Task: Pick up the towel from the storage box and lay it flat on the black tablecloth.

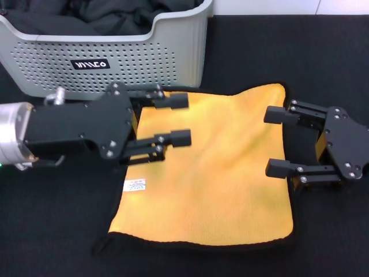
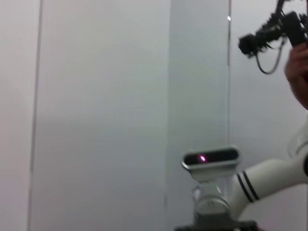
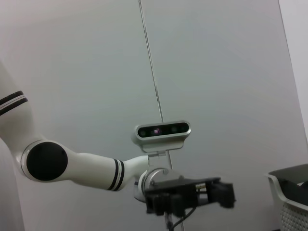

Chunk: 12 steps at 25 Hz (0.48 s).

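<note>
Our left gripper (image 1: 181,119) hovers over the upper-left part of the fluffy yellow-orange microfibre towel w/ thin black edging (image 1: 213,173), fingers spread, nothing held. Our right gripper (image 1: 278,142) sits at the towel's right edge, also spread & empty. The towel lies spread nearly flat on the large black textured tablecloth (image 1: 323,52), just in front of the light grey perforated plastic storage box (image 1: 173,52), which has dark clothing (image 1: 115,14) in it. We judge the towel light, soft & floppy, so pinch corners or the edging, not the middle. A small white tag (image 1: 135,186) near the lower-left edge has print we can't read. The box's black label (image 1: 90,64) bears white lettering, illegible to us.
</note>
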Tool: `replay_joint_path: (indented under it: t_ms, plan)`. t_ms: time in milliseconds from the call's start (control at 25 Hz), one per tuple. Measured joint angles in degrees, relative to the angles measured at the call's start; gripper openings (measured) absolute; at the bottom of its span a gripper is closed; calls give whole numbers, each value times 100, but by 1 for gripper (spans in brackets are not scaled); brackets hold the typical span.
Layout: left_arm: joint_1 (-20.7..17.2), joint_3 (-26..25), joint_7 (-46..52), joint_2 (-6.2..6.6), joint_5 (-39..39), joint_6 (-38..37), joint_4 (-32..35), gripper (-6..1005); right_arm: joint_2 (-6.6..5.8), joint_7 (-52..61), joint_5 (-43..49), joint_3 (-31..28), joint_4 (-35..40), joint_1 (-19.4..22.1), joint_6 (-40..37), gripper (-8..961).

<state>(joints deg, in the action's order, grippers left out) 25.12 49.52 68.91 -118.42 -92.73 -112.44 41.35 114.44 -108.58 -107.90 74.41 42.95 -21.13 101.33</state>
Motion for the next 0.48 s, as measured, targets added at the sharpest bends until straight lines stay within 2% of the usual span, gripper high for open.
replay_joint_path:
  t_ms: [200,480]
  plan:
    - [-32,-195,30,11,147,-7,-3,483,12,-1,-12,9,-59,-33,-13,856]
    - [-55,-183,161,63,186,-24,1,622,39,2,-52,47,-75,-32,-17,856]
